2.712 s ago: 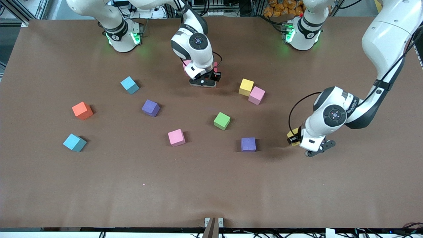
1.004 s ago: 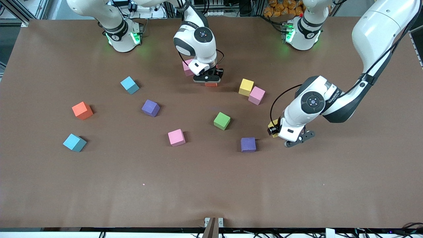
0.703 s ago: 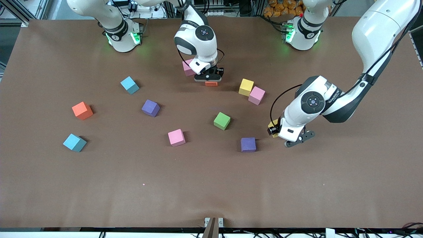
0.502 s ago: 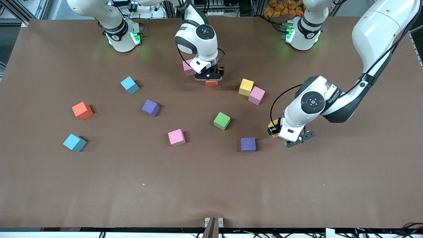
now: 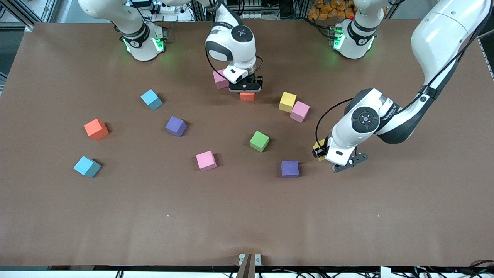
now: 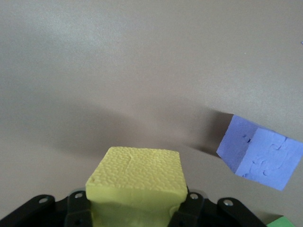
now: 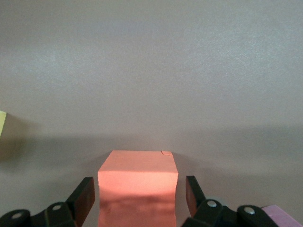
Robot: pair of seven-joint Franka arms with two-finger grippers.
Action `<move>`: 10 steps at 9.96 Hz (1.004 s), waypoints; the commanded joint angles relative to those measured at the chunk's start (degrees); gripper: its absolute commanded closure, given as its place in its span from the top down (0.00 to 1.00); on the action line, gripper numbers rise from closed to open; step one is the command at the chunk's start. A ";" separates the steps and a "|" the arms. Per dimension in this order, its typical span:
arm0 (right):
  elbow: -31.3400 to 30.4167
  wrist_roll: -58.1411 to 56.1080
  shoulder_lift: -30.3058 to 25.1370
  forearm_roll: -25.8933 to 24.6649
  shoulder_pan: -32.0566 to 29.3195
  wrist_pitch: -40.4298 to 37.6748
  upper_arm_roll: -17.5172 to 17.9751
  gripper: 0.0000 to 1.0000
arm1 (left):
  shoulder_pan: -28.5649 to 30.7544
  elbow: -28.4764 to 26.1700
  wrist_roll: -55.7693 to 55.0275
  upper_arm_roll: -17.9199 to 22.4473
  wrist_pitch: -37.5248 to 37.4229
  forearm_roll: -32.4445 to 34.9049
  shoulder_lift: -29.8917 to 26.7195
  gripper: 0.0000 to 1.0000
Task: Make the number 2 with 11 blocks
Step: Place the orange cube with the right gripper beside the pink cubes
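Observation:
My right gripper [image 5: 246, 89] stands open around a red block [image 5: 247, 96] that rests on the table, with a gap at each finger [image 7: 85, 191]. The same red block [image 7: 137, 172] fills the right wrist view. A pink block [image 5: 220, 80] lies beside it, nearer the bases. My left gripper [image 5: 321, 148] is shut on a yellow block [image 6: 135, 177] and hangs over the table close to a purple block [image 5: 290, 168]. No number 2 is in view; the other blocks lie scattered.
Loose blocks: yellow [image 5: 287, 101] touching pink [image 5: 300, 111], green [image 5: 259, 141], pink [image 5: 206, 160], purple [image 5: 176, 126], light blue [image 5: 151, 99], orange [image 5: 96, 129], light blue [image 5: 87, 166]. The table's strip nearest the front camera is bare.
The right gripper has opened and let go of the red block, which now sits on the table. The left arm carried the yellow block toward the middle, then held still.

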 commanded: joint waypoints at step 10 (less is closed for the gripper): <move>1.66 -15.74 -7.59 -2.79 -16.82 -5.21 -1.48 1.00 | -6.95 1.00 -4.43 -0.58 -0.86 -1.05 -1.22 0.00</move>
